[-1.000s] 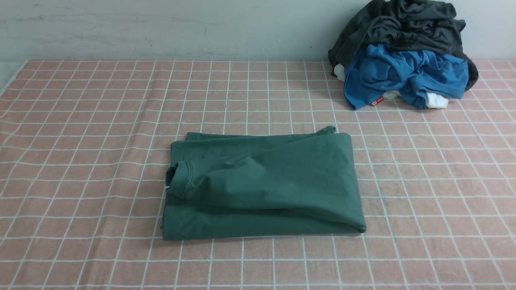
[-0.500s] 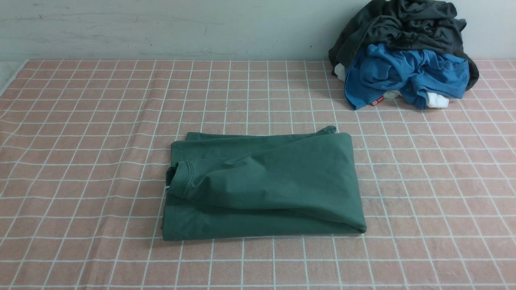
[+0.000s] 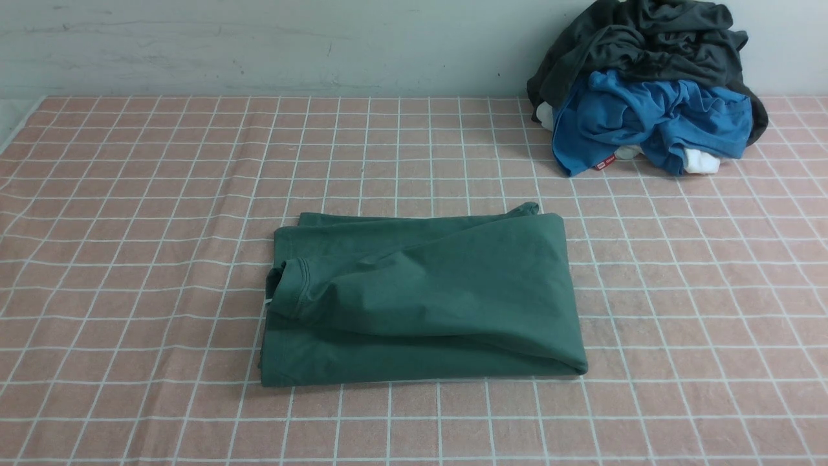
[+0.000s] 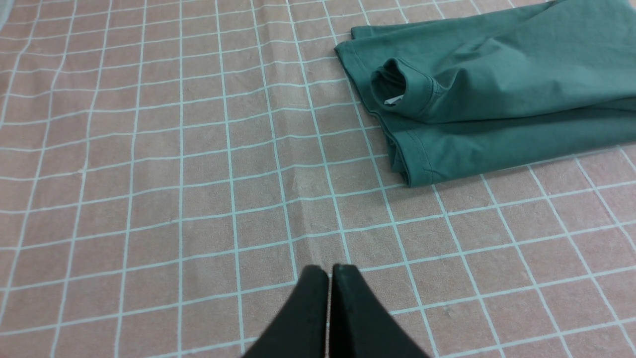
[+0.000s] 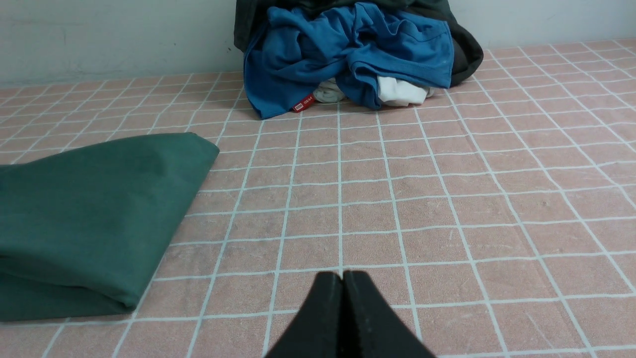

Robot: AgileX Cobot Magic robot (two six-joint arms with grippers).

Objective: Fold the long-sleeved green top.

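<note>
The green long-sleeved top (image 3: 424, 298) lies folded into a compact rectangle at the middle of the table, a ribbed cuff (image 3: 294, 288) showing at its left end. In the left wrist view the top (image 4: 497, 99) lies well beyond my left gripper (image 4: 329, 271), which is shut and empty over bare cloth. In the right wrist view the top (image 5: 89, 219) lies off to one side of my right gripper (image 5: 342, 276), also shut on nothing. Neither arm shows in the front view.
A pink checked tablecloth (image 3: 129, 226) covers the table. At the back right, against the wall, a heap holds a dark charcoal garment (image 3: 647, 45) over a bright blue one (image 3: 647, 123) with a red tag (image 3: 605, 163) and some white cloth (image 3: 702, 162).
</note>
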